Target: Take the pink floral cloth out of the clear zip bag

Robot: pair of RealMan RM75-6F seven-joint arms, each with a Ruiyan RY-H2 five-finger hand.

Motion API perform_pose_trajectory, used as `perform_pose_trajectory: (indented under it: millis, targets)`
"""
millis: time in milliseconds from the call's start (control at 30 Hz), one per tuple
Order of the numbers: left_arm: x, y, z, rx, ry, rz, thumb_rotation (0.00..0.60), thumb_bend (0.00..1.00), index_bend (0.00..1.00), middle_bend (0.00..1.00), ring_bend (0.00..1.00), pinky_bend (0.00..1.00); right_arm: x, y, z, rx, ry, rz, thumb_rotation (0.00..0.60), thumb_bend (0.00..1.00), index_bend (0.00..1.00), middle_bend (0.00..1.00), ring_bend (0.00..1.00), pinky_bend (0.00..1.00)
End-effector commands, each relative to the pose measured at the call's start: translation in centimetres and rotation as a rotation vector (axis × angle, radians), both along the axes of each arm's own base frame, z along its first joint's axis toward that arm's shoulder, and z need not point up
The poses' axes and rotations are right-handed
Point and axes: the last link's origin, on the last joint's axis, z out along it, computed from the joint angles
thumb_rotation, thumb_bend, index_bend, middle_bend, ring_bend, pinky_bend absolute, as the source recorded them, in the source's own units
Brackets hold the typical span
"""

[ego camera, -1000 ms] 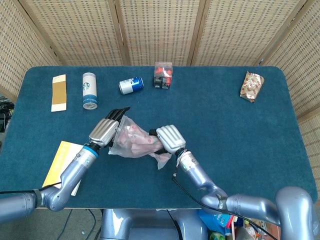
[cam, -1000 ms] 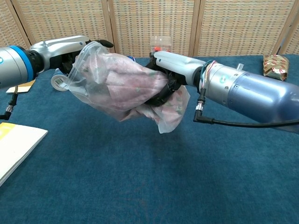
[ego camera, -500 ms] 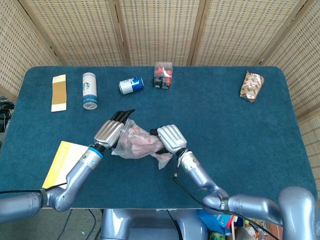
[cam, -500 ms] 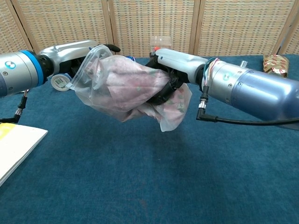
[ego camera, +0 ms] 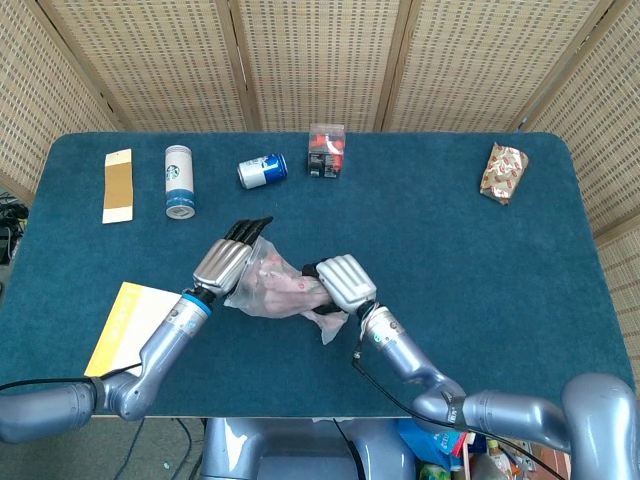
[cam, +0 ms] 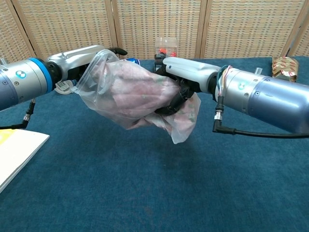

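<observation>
Your left hand [cam: 79,58] grips the zip end of the clear plastic zip bag [cam: 104,92], held above the blue table [ego camera: 480,260]. Your right hand [cam: 181,79] has its fingers curled around the crumpled pink floral cloth [cam: 186,116] at the bag's closed end (most of it looks to be inside the bag). Keep the left grip firm and open the right hand, then move it away from the bag, steadily, leaving the cloth inside.
</observation>
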Motion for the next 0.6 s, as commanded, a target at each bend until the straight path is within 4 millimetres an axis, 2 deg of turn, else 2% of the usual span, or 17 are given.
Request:
perform_pose_trajectory:
  millis: [33, 67, 167, 367, 600]
  targets:
    - [0.0, 0.1, -0.5, -0.005, -0.01, -0.005, 0.6, 0.43, 0.75, 0.0, 0.0, 0.0, -1.1, 0.5, 0.7, 0.008, 0.047, 0.021, 0.6, 0.0, 0.0, 0.0, 0.06, 0.34]
    - [-0.1, 0.0, -0.6, -0.011, -0.013, -0.004, 0.6, 0.43, 0.75, 0.0, 0.0, 0.0, -1.5, 0.5, 1.0, -0.001, 0.056, 0.02, 0.6, 0.0, 0.0, 0.0, 0.02, 0.29]
    - [-0.7, 0.4, -1.0, -0.021, 0.01, -0.012, 0.6, 0.43, 0.75, 0.0, 0.0, 0.0, -3.7, 0.9, 2.9, -0.037, 0.095, 0.006, 0.6, 0.0, 0.0, 0.0, 0.0, 0.18]
    - [-1.0, 1.0, -2.3, -0.045, 0.021, -0.008, 0.6, 0.43, 0.75, 0.0, 0.0, 0.0, -8.9, 1.7, 6.9, -0.126, 0.22, 0.009, 0.6, 0.0, 0.0, 0.0, 0.0, 0.14]
    - [0.2, 1.4, -2.3, -0.031, -0.001, -0.027, 0.6, 0.43, 0.75, 0.0, 0.0, 0.0, -13.7, 3.2, 8.9, -0.274, 0.403, 0.148, 0.6, 0.0, 0.0, 0.01, 0.0, 0.14]
